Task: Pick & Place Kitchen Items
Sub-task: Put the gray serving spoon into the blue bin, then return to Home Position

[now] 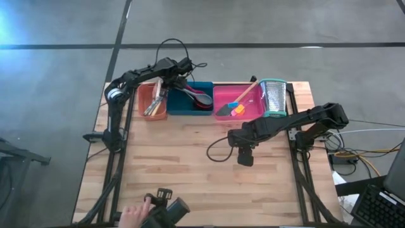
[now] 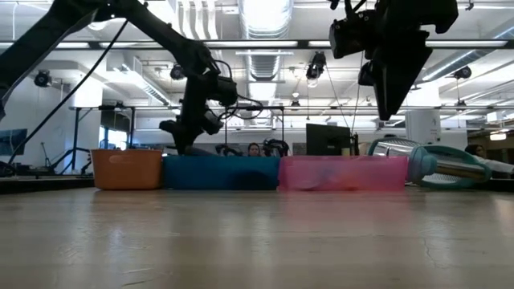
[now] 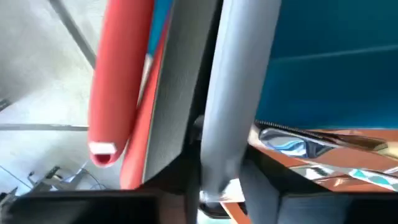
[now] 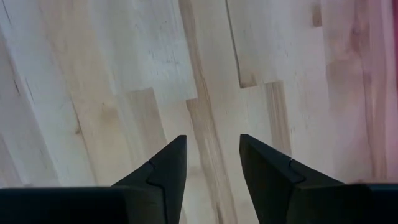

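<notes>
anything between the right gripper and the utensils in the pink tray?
Nothing visible. Right gripper hangs open over bare table, empty, in front of the pink tray. The utensils lie uncovered; grater sits beside the tray.

No legible text, label, brand, number or sign anywhere.

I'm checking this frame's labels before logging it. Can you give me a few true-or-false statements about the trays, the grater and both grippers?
1. The teal tray sits between the orange tray and the pink tray. True.
2. The grater stands upright inside the pink tray. False: it lies on its side beside that tray.
3. The right gripper is open and empty over bare table. True.
4. The left gripper hangs over the pink tray. False: it is at the orange and teal trays, among utensils.
</notes>
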`<state>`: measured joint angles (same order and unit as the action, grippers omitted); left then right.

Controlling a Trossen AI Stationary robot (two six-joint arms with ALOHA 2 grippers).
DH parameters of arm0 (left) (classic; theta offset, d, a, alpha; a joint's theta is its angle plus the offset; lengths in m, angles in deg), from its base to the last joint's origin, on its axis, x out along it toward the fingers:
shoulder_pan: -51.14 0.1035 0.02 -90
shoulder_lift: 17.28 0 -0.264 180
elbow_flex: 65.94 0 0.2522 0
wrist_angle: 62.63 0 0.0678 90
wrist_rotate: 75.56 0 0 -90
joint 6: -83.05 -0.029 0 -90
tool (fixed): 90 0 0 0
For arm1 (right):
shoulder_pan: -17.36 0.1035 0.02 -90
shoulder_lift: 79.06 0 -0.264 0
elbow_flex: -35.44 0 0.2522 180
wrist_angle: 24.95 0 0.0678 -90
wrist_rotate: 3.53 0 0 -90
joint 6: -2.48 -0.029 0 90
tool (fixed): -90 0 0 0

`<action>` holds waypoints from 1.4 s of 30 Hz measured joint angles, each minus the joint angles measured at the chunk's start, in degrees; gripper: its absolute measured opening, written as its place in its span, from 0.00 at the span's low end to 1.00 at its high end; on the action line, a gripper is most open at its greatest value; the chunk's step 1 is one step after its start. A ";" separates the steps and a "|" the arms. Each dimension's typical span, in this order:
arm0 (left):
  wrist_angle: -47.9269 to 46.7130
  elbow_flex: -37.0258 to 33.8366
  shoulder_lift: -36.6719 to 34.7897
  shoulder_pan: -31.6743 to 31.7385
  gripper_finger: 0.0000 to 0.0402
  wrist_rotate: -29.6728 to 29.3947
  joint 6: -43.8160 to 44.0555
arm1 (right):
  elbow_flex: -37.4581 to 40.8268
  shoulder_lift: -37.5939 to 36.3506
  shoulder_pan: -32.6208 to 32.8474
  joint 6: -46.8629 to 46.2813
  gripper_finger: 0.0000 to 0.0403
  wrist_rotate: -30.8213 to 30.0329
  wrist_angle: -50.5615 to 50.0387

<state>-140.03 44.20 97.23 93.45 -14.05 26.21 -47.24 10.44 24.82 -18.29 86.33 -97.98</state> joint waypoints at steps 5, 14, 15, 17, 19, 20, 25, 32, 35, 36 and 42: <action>0.21 0.00 -3.16 -0.41 0.37 -0.54 4.23 | 0.00 0.00 0.03 -0.20 0.35 0.00 -0.17; 1.37 -0.11 -19.08 -5.68 0.42 12.14 22.15 | 0.07 -4.00 0.03 1.71 0.32 -5.49 2.68; 2.55 -0.95 -21.88 -6.46 0.41 20.19 24.58 | 0.32 -5.16 0.03 2.50 0.31 -6.33 5.32; 9.71 -5.02 -28.42 -8.63 0.37 36.46 29.31 | 2.12 -7.98 0.35 5.82 0.29 -7.13 15.44; 21.60 -12.30 -35.54 -11.74 0.30 48.96 31.91 | 5.65 -11.32 1.09 10.98 0.25 -5.83 27.36; 27.97 -16.90 -39.37 -13.84 0.27 52.13 33.20 | 8.04 -13.03 1.47 13.38 0.23 -4.78 33.40; 56.98 -42.08 -56.40 -26.89 0.06 47.20 42.77 | 22.60 -22.97 1.64 16.64 0.10 0.84 54.95; 75.55 -69.82 -77.12 -43.16 0.03 24.98 43.87 | 39.77 -41.96 1.69 14.35 0.02 0.49 64.30; 81.82 -78.18 -84.76 -45.54 0.03 23.05 43.01 | 46.19 -50.00 1.65 18.39 0.02 0.19 68.90; 83.96 -80.56 -86.67 -45.75 0.02 23.56 42.99 | 48.13 -52.45 1.67 20.28 0.02 0.21 70.10; 89.62 -90.94 -95.96 -45.68 0.01 23.95 42.80 | 56.13 -63.14 1.66 26.76 0.02 -0.69 72.12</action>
<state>-50.41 -46.74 1.27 47.77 9.90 69.01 8.89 -52.70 26.48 8.47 85.64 -25.85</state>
